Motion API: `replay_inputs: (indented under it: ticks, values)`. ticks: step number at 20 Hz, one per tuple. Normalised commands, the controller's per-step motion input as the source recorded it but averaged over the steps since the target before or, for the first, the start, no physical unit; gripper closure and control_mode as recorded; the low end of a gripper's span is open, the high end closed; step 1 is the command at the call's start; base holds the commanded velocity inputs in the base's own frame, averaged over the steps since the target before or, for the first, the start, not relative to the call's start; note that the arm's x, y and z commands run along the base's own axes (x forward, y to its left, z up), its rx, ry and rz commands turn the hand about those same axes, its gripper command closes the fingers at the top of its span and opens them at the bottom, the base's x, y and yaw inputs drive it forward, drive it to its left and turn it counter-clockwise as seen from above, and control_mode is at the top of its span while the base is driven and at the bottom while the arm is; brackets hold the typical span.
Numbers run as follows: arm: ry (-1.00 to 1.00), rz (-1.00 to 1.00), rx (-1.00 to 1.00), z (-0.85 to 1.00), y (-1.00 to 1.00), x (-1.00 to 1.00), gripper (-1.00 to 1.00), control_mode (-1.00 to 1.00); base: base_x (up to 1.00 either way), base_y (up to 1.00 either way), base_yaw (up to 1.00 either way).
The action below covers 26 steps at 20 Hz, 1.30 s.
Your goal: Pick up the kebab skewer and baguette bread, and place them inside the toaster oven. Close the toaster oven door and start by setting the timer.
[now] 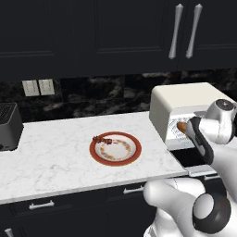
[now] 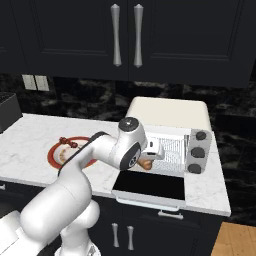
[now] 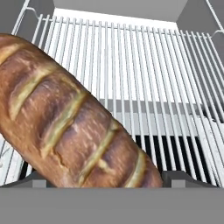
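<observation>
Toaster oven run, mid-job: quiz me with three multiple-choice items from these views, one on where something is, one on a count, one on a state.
1. Where is the kebab skewer?
A. on the red-rimmed plate
B. on the oven rack
C. on the open door

2. How many dark knobs show on the toaster oven?
A. one
B. two
C. three

3. What state is the toaster oven door in?
A. shut
B. folded down open
C. half raised

Answers:
1 A, the skewer lies on the plate's far left rim in the left base view.
2 C, three knobs stack down the right panel in the right base view.
3 B, the dark glass panel lies flat in front of the cavity, with the gripper holding the baguette bread over the rack.
</observation>
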Motion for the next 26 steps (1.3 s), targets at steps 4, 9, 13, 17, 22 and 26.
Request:
replay_inputs:
  ticks: [4, 9, 13, 17, 22, 26]
  values:
    - [0.0, 0.0, 0.02, 0.0, 0.0, 0.0, 1.0, -1.0, 0.0, 0.0, 0.0]
    - [-0.01, -0.01, 0.03, 0.0, 0.0, 0.0, 1.0, -1.0, 0.0, 0.0, 0.0]
    - [-0.04, -0.02, 0.03, -0.06, 0.08, 0.0, 1.0, -1.0, 0.0, 0.0, 0.0]
    - [-0.04, -0.02, 0.0, -0.19, 0.11, 0.0, 1.0, -1.0, 0.0, 0.0, 0.0]
    - [0.0, -0.02, 0.0, -0.37, 0.17, 0.01, -1.0, -1.0, 0.0, 0.0, 0.0]
    - [0.0, 0.0, 0.0, -0.15, 0.0, 0.0, -1.0, -1.0, 0.0, 0.0, 0.0]
